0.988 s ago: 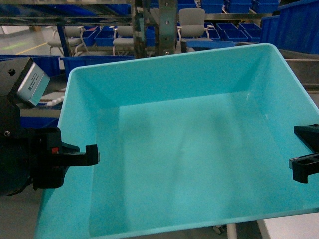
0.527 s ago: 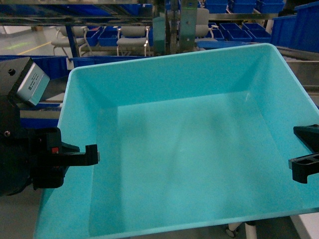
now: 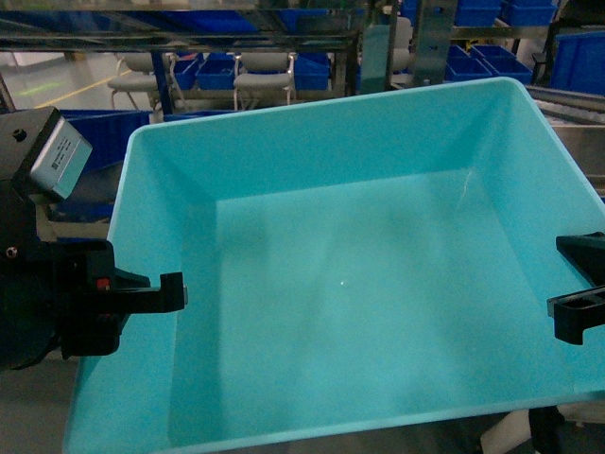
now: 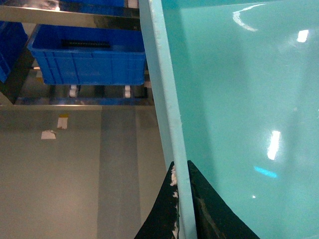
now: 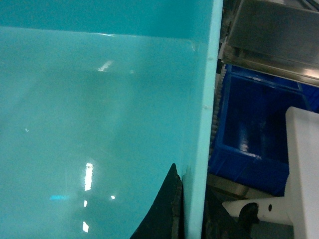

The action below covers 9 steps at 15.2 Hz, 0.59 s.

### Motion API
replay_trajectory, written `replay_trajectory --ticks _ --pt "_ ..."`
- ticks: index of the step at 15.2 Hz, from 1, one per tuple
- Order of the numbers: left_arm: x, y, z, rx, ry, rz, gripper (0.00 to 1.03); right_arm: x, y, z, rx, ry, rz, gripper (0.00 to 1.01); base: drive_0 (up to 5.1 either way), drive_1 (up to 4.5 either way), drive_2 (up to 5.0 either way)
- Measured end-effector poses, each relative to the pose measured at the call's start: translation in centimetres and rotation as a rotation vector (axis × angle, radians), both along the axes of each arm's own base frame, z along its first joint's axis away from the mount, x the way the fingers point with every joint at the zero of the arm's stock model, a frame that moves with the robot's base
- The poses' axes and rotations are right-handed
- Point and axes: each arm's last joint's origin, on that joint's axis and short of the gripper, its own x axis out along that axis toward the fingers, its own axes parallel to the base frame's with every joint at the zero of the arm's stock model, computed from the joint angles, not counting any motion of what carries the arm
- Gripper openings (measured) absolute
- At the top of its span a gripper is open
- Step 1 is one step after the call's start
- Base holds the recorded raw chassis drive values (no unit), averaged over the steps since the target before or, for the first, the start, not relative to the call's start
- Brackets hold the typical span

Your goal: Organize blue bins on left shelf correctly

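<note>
Background racking and chairs shifted rightward behind since a second ago; turquoise bin (image 3: 350,274) unchanged in frame, held up between both arms, filling the head view. Left gripper (image 4: 180,199) clamped on the bin's left rim, one of the fingers (image 4: 162,214) outside the wall and one inside. Right gripper (image 5: 192,209) pinching the right rim likewise. Steel shelf (image 3: 180,43) far behind, dark blue crates (image 4: 89,59) on its rails.
</note>
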Motion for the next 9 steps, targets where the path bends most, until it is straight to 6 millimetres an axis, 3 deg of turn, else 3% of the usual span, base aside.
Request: replay_trajectory --ticks 6,9 --pt "-0.02 0.01 -0.03 0.001 0.004 0.000 0.02 -0.03 0.01 -0.05 -0.001 0.006 0.001 0.02 -4.1 4.45 -0.2" --pt "-0.02 0.02 -0.02 0.001 0.003 0.000 0.02 -0.03 0.01 -0.02 -0.001 0.003 0.001 0.02 -2.0 4.58 -2.8"
